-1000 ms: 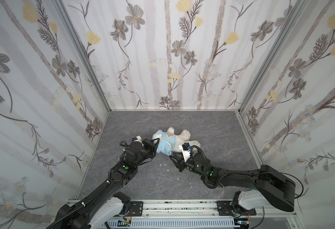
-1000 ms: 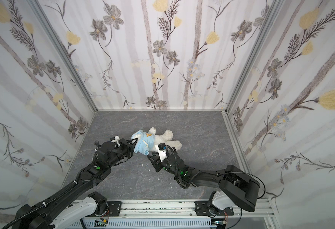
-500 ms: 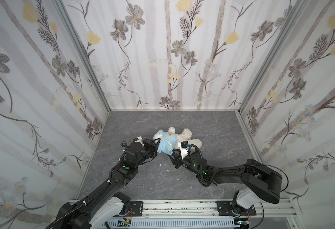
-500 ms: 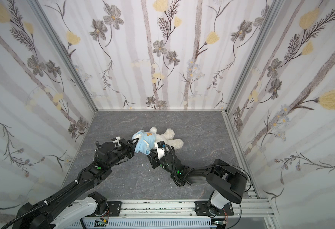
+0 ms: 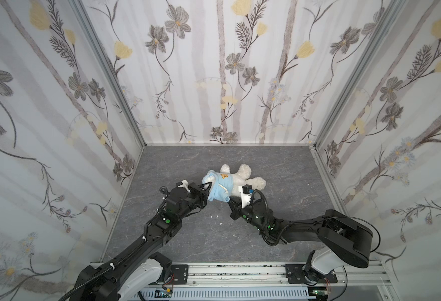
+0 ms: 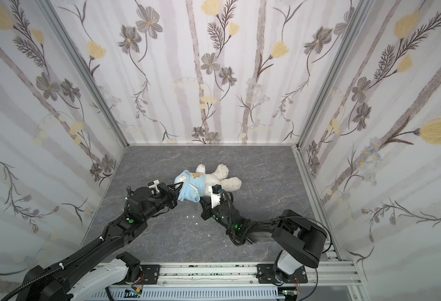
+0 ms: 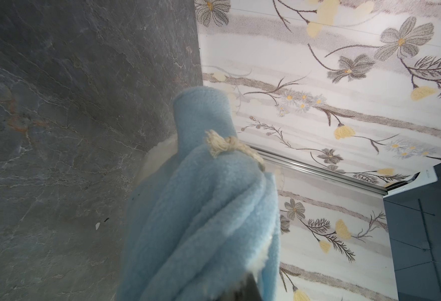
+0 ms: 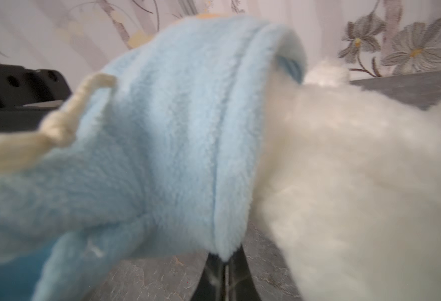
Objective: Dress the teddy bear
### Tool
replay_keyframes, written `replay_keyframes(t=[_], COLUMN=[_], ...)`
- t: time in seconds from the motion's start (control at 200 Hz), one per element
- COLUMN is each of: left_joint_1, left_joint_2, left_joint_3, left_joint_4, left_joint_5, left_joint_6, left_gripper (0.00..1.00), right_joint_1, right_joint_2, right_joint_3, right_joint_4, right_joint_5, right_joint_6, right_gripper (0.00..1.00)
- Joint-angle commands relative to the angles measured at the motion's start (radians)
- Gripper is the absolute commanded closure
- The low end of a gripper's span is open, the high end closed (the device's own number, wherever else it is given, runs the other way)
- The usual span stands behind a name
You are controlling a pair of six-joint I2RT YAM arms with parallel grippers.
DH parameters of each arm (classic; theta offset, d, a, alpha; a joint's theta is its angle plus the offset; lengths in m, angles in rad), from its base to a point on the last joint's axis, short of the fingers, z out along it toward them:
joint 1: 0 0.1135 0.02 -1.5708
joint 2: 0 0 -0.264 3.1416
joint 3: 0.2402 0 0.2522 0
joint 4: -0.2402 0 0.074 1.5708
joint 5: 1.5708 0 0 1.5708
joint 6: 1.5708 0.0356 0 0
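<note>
Right wrist view showed my right gripper (image 8: pixel 224 276) closed tight, its jaws meeting on the very edge of the hoodie (image 8: pixel 175 117) hem, just where blue fleece gave way to the bear (image 8: pixel 344 169). My left gripper (image 5: pixel 205 189) was closed as well, pinching the bunched hood end of the same garment.

The bear was held up in the air above the middle of the table (image 5: pixel 292 169). The hoodie covered its upper part, and its white limbs stuck out bare toward the right in both top views. One sleeve hung limp near my right gripper and looked empty.

I judged the dressing only partly done, with the hem to be drawn further down the body. My right hold was thin, right at the hem's edge, so a firm pull could let the fleece slip free. If plush was caught in with the cloth, pulling would drag the bear along instead of sliding the hoodie over it. With my left gripper anchoring the hood, too hard a tug might stretch the garment or pull the bear out of its grip. An arm could also end up trapped inside the body, outside its sleeve.
</note>
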Motion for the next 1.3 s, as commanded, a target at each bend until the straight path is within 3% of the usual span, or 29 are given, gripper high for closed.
replay_keyframes(t=[0.0, 0.24, 0.829, 0.909, 0.984, 1.004, 1.054, 1.104, 1.294], left_joint_1=[0.017, 0.04, 0.124, 0.124, 0.123, 0.124, 0.125, 0.128, 0.124], left_joint_2=[0.013, 0.007, -0.006, 0.011, 0.027, 0.032, 0.044, 0.063, 0.098], left_joint_3=[0.026, 0.033, 0.044, 0.039, 0.044, 0.049, 0.068, 0.093, 0.132], left_joint_4=[0.068, -0.015, -0.062, -0.022, 0.03, 0.038, 0.041, 0.044, 0.041], left_joint_5=[0.056, 0.127, 0.237, 0.249, 0.26, 0.26, 0.263, 0.278, 0.449], left_joint_6=[-0.013, -0.002, 0.179, 0.225, 0.31, 0.346, 0.445, 0.556, 1.112], left_gripper=[1.0, 1.0, 1.0, 1.0, 1.0, 1.0, 1.0, 1.0, 1.0], right_joint_1=[-0.001, -0.026, -0.137, -0.141, -0.143, -0.143, -0.142, -0.143, -0.202], right_joint_2=[-0.017, -0.057, -0.097, -0.099, -0.116, -0.139, -0.183, -0.23, -0.55], right_joint_3=[-0.017, -0.066, -0.197, -0.22, -0.208, -0.197, -0.164, -0.151, -0.137], right_joint_4=[-0.196, -0.28, -0.285, -0.127, -0.054, -0.068, -0.169, -0.266, -0.64], right_joint_5=[0.257, 0.432, 0.506, 0.398, 0.169, 0.106, -0.037, -0.108, -0.416], right_joint_6=[0.083, 0.088, 0.114, -0.008, -0.131, -0.16, -0.205, -0.224, -0.303], right_gripper=[1.0, 1.0, 1.0, 1.0, 1.0, 0.96, 0.77, 0.66, 0.49])
